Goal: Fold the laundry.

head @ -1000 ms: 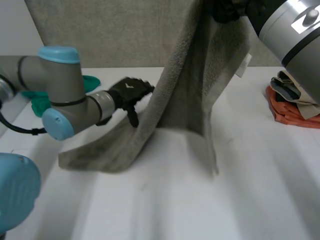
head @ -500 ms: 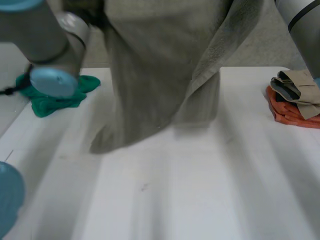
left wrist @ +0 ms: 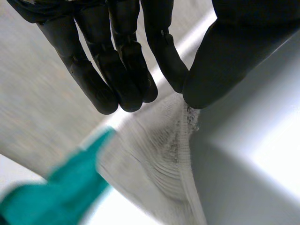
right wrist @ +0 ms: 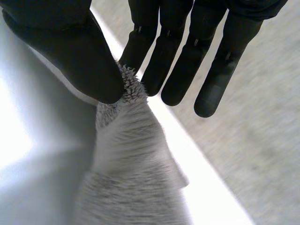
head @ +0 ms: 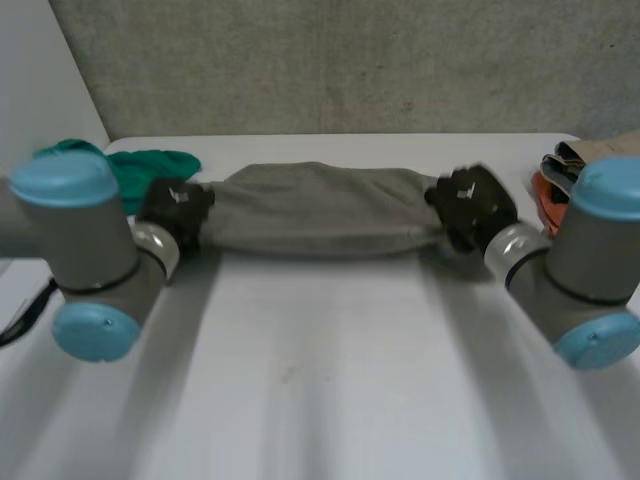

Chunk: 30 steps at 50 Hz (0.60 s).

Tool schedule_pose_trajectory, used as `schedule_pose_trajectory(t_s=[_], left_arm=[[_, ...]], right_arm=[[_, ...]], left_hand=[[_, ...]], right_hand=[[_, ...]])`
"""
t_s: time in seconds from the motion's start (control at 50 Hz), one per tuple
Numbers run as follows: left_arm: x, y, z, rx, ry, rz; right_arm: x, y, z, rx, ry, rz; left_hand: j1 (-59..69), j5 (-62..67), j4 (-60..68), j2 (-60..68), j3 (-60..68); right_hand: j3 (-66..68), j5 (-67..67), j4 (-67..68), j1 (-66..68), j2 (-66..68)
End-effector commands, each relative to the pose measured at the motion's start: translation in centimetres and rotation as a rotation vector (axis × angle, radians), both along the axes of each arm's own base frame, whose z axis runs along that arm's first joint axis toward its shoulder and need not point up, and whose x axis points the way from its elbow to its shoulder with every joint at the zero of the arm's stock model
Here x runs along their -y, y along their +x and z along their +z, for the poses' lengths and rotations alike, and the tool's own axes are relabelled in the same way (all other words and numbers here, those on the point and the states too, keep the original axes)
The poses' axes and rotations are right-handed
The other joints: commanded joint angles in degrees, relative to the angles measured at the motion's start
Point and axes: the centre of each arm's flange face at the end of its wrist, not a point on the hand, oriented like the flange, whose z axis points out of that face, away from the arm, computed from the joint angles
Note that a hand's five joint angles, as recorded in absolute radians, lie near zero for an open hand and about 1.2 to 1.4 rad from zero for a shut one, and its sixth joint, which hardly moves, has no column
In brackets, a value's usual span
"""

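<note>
Half a second ago the grey towel (head: pixel 320 210) was held high and hung in a long drape in front of the camera. It is now brought down and drawn out sideways into a low, narrow band across the far part of the white table (head: pixel 330 380). Whether it rests on the tabletop or is held just above it cannot be told.

The left hand (head: pixel 175 208), raised before, is now seen low at the towel's left end. The right hand (head: pixel 470 203) is seen at the right end, so the cloth is stretched between the two.

In the left wrist view a corner of the towel (left wrist: pixel 159 154) is pinched between the thumb and the nearest finger, with the other fingers (left wrist: pixel 117 79) held straight and close together. In the right wrist view the same grip is shown: a fluffy corner of the towel (right wrist: pixel 126 187) is nipped between the thumb and one finger, while the remaining fingers (right wrist: pixel 183 70) are extended side by side.

A green cloth (head: pixel 150 168) is left bunched at the table's far left corner, just behind the left hand. A pile of clothes (head: pixel 560 175), orange and beige, is seen at the far right edge, partly covered by the right arm (head: pixel 580 270).
</note>
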Motion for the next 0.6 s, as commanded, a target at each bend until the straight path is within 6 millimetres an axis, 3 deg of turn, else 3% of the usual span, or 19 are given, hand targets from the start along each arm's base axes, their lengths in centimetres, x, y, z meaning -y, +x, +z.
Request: schedule_pose_trajectory(t_s=[0.02, 0.1, 0.24, 0.46, 0.6], left_arm=[[0.6, 0.5, -3.8, 0.043, 0.120, 0.023], [1.4, 1.6, -2.9, 0.009, 0.117, 0.049], [1.3, 3.7, -1.7, -0.067, 0.137, 0.053], [1.6, 5.9, -3.3, -0.003, 0.200, 0.052], [2.2, 7.1, -4.7, 0.062, 0.237, 0.068]], right_arm=[[-0.5, -0.3, -3.9, -0.061, 0.081, -0.028], [-0.8, -0.4, -4.3, -0.049, 0.103, -0.037], [-1.4, -0.2, -4.1, -0.037, 0.107, -0.027], [-0.7, -0.5, -2.8, 0.012, 0.092, -0.052], [-0.8, -0.4, -2.8, 0.014, 0.097, -0.051]], left_hand=[[-9.7, -9.1, -11.5, -11.4, -11.0], [-36.8, -36.2, -38.6, -38.6, -38.1], [-50.1, -49.5, -52.0, -51.9, -51.5], [-48.1, -47.6, -50.0, -49.9, -49.5], [-38.4, -37.8, -40.2, -40.2, -39.7]], right_hand=[[12.0, 13.5, 11.3, 15.7, 12.7], [12.0, 13.5, 11.3, 15.7, 12.7], [12.0, 13.5, 11.3, 15.7, 12.7], [12.0, 13.5, 11.3, 15.7, 12.7], [12.0, 13.5, 11.3, 15.7, 12.7]])
